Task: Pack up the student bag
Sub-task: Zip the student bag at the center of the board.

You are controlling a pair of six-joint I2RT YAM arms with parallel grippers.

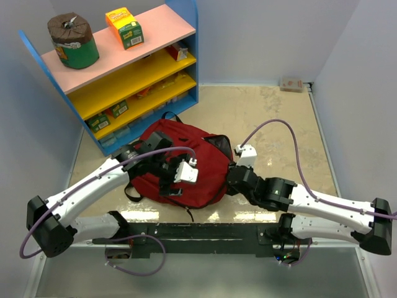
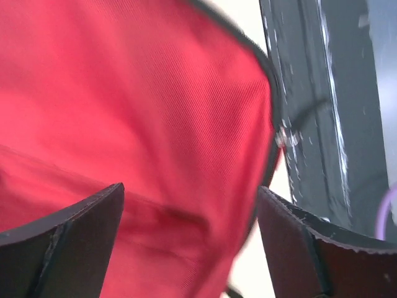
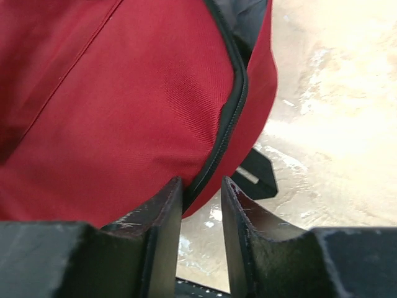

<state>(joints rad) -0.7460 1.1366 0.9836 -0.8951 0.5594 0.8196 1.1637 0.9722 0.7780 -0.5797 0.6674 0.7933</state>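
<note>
The student bag (image 1: pixel 211 169) lies flat at the centre of the top view, on the table (image 1: pixel 279 112) just above the dark mounting rail (image 1: pixel 205 233), with its open mouth toward the upper right. The right gripper (image 3: pixel 201 208) has its fingers drawn close together around the bag's zipper (image 3: pixel 231 118) edge and is still closing on that seam, though bare floor shows through the slit below. The left gripper (image 2: pixel 189 239) is spread wide above plain red fabric, holding nothing. The step in hand looks like opening or steadying the bag. To do it well, the right should take hold of the seam rather than loose cloth and lift gently, while the left pins the panel beneath it so the soft body does not drag. Room is tight at the lower edge, where the rail sits just beside the bag, and at the upper left, where the shelf (image 1: pixel 155 28) stands near. The right and upper right offer open floor.
</note>
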